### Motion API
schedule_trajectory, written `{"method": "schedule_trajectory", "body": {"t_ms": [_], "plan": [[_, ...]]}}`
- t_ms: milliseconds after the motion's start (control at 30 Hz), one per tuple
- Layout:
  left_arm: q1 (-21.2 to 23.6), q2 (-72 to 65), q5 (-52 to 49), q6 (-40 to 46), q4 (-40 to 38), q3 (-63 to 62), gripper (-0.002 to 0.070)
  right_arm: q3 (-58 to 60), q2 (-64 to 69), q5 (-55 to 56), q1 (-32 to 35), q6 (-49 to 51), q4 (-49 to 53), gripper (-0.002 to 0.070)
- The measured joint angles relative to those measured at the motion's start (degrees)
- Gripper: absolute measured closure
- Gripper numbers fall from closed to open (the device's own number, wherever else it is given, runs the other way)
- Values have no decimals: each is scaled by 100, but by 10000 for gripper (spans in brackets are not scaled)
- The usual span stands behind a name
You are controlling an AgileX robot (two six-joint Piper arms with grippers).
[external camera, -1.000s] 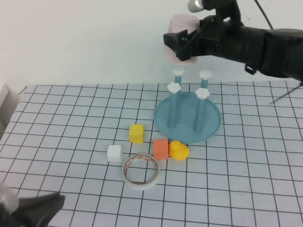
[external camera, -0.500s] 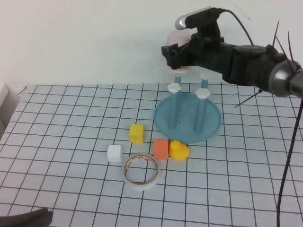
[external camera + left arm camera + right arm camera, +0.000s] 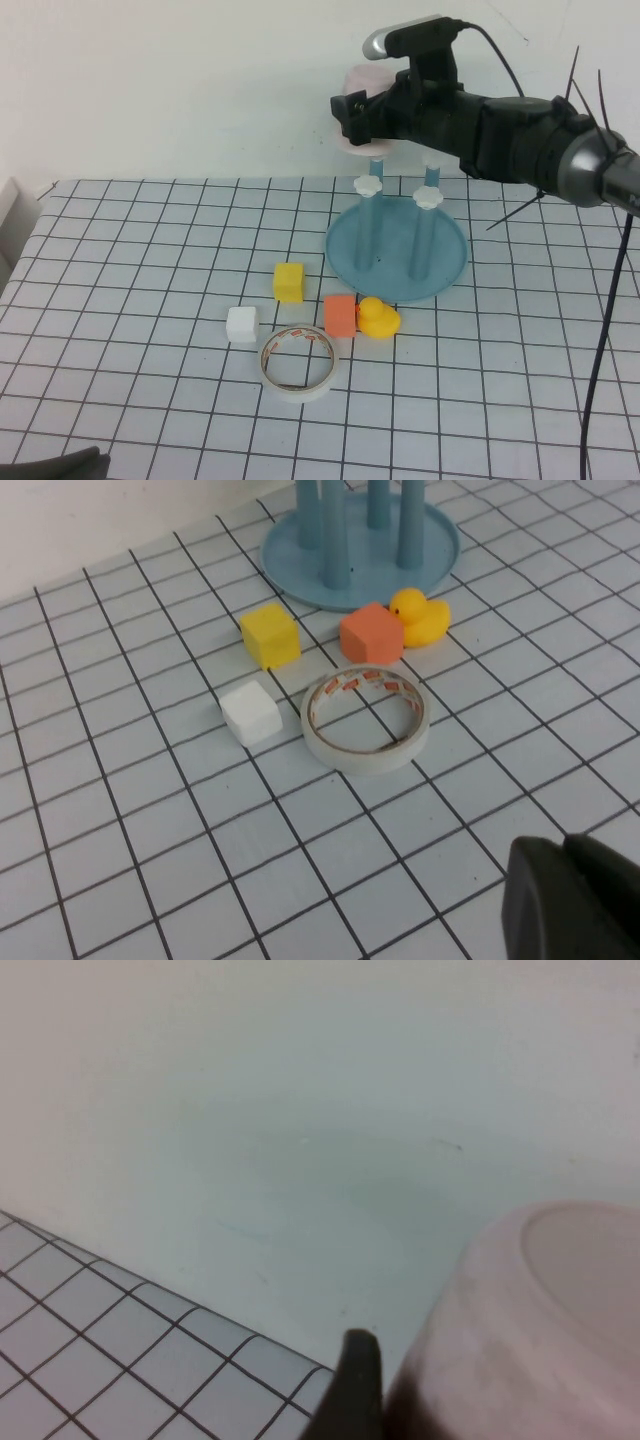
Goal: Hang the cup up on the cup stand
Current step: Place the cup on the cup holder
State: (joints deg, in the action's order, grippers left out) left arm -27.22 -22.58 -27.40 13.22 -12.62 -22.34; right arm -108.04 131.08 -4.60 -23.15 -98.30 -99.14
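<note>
The pale pink cup [image 3: 360, 78] is upside down in my right gripper [image 3: 366, 112], which is open around it. It hangs over the back-left post of the cup stand [image 3: 396, 276], and its rim hides that post's white cap. The other three posts show their flower caps. In the right wrist view the cup [image 3: 530, 1320] fills the corner beside one dark fingertip [image 3: 352, 1390]. My left gripper [image 3: 55, 467] hovers at the near-left table edge, away from the stand. In the left wrist view it [image 3: 575, 900] looks shut and empty, and the stand [image 3: 440, 550] is far off.
In front of the stand lie a yellow cube [image 3: 289, 281], an orange cube [image 3: 340, 314], a yellow rubber duck [image 3: 378, 318], a white cube [image 3: 242, 323] and a white tape roll [image 3: 298, 361]. A white wall stands behind the grid-patterned table.
My right gripper has carried the cup slightly left and down, so it now covers the back-left post's cap. My left arm has drawn back toward the near-left edge.
</note>
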Motion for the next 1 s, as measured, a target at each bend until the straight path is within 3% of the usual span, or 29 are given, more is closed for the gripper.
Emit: {"method": "schedule_trajectory", "body": {"t_ms": [1000], "plan": [[0, 0, -295, -14, 21, 0, 676, -13, 8, -163, -10, -48, 0, -12]]}}
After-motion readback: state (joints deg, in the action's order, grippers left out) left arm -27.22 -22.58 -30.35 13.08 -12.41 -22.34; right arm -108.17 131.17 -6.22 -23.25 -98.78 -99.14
